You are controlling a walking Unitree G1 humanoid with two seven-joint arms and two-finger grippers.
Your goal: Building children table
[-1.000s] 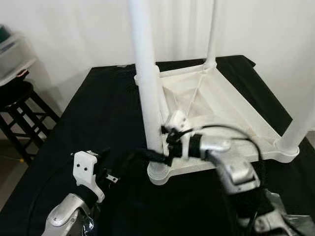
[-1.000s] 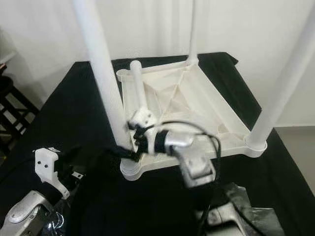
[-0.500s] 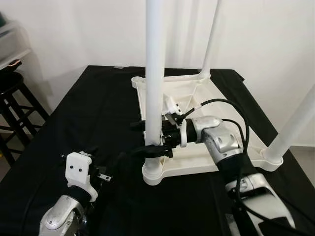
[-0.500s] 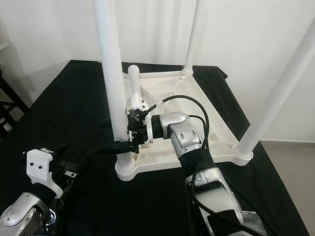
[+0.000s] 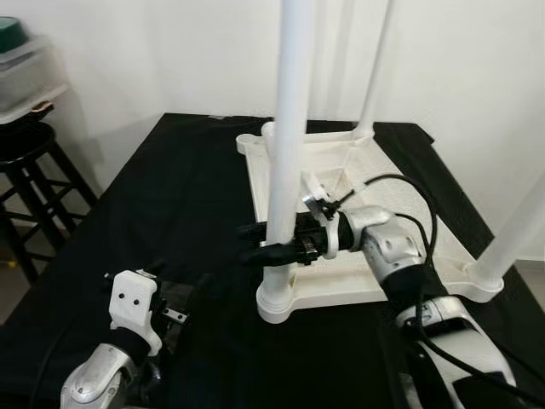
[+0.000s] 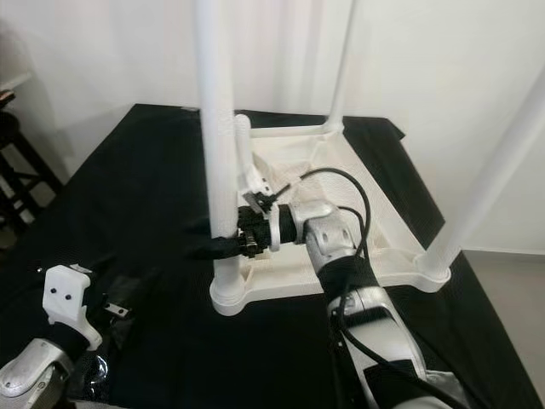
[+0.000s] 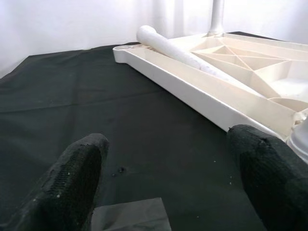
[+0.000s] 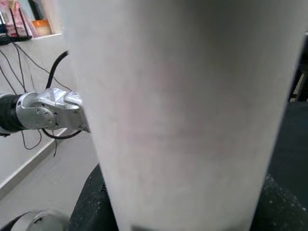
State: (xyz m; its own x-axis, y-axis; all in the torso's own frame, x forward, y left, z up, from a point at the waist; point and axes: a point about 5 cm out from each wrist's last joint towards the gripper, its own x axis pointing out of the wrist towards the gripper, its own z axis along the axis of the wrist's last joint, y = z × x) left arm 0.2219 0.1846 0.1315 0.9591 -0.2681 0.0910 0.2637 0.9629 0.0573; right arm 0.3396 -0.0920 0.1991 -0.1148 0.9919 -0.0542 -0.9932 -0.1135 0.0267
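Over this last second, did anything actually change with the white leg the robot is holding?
The right gripper stays clamped around the near leg, which has gone from leaning to standing about upright in its corner socket. Much of the shift in the picture is the head camera moving. The upturned tabletop, its other legs and the idle left gripper look unchanged.

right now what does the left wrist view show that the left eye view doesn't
Left wrist view: the left gripper from close up, fingers spread wide over a grey patch, and the loose leg lying in full along the tabletop.
Left eye view: the right gripper clasping the near leg, and the stool.
Both: upturned tabletop, black cloth, far leg.
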